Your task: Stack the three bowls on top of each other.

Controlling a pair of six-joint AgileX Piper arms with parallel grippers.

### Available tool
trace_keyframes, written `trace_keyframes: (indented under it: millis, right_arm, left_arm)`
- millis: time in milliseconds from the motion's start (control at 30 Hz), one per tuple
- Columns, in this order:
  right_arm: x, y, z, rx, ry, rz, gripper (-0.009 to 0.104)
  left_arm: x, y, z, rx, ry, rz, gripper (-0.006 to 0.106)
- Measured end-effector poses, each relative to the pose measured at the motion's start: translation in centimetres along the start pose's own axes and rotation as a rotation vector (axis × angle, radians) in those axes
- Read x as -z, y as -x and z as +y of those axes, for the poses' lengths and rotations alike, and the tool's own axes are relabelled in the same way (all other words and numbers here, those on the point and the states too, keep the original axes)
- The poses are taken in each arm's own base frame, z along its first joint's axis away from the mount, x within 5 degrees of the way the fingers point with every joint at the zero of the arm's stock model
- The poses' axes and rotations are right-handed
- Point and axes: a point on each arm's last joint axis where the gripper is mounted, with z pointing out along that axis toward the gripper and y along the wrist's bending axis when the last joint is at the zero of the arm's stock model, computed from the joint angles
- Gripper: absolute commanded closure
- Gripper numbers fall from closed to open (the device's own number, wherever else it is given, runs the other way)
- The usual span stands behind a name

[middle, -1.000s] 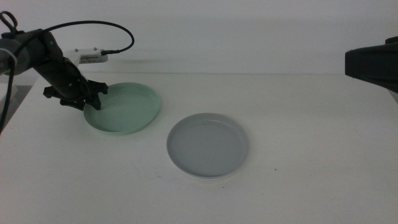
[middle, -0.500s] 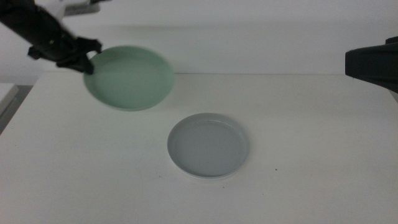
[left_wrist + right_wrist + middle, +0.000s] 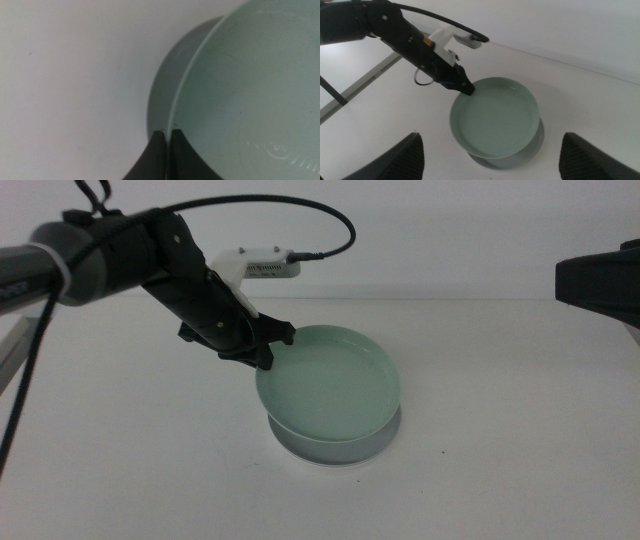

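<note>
Your left tool (image 3: 268,352) pinches the mint bowl (image 3: 330,392) by its rim, hovering over the grey bowl (image 3: 167,100) for stacking; the right tool (image 3: 490,152) is open, waiting.

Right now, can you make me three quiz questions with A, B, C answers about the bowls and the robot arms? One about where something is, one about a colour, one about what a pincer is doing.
1. Where is the green bowl?
A. Over the grey bowl
B. Alone at the table's left edge
C. Under the grey bowl

2. What colour is the bowl lower down?
A. Red
B. Grey
C. Yellow

3. What is the left pincer doing?
A. Hanging open with nothing in it
B. Shut on the green bowl's rim
C. Lying flat on the table

Answers:
1 A: the grey bowl peeks out beneath the green one.
2 B: a grey rim shows under the green bowl.
3 B: the left wrist view shows both jaws closed on the green rim.

The right pincer waits open off to the right side.
</note>
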Motion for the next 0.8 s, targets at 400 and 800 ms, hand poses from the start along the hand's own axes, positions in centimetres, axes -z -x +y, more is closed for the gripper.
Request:
trace_keyframes:
  millis: [400,800]
  right_arm:
    - [0.0,0.0,0.0,-0.004,0.0,0.0,0.003]
    - [0.0,0.0,0.0,-0.004,0.0,0.0,0.003]
  left_arm:
    - [-4.0,-0.2,0.6,0.073,-0.037,0.023,0.102]
    - [-3.8,-0.6,0.4,0.064,-0.046,0.065,0.044]
